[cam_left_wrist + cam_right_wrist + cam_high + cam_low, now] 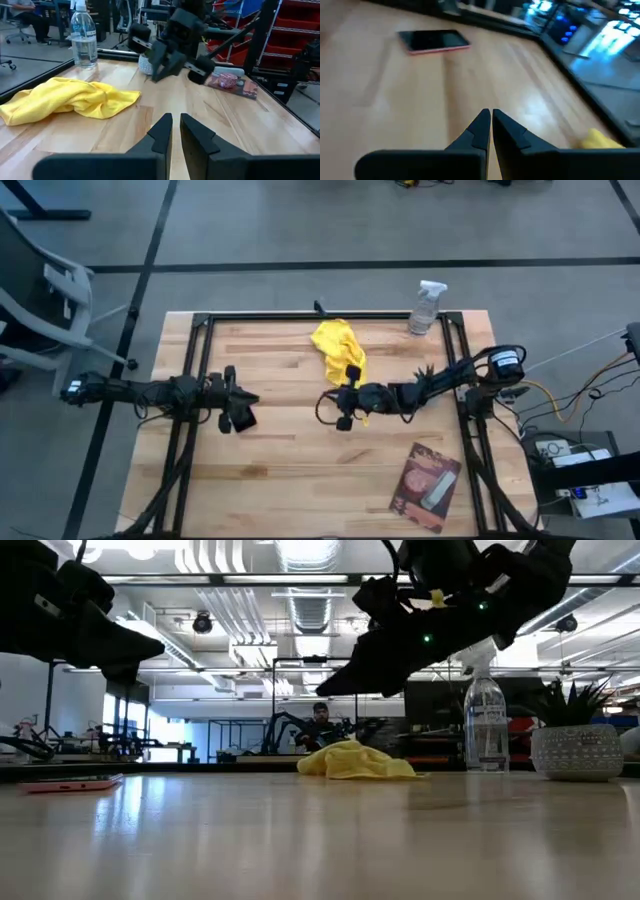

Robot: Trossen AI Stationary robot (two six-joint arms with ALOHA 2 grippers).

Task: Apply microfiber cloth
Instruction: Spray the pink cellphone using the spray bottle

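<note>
nothing is wiped yet: the crumpled bright yellow microfiber cloth lies ungrasped near the worktop's far edge, both jaws clenched empty, right gripper just beside it, left gripper waiting apart.

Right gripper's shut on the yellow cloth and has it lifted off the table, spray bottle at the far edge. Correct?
Not quite. The right gripper is shut but holds nothing: the right wrist view shows its fingers closed on bare air above the wood. The microfiber cloth lies loose on the table, as the low view shows. The spray bottle does stand at the far edge.
</note>
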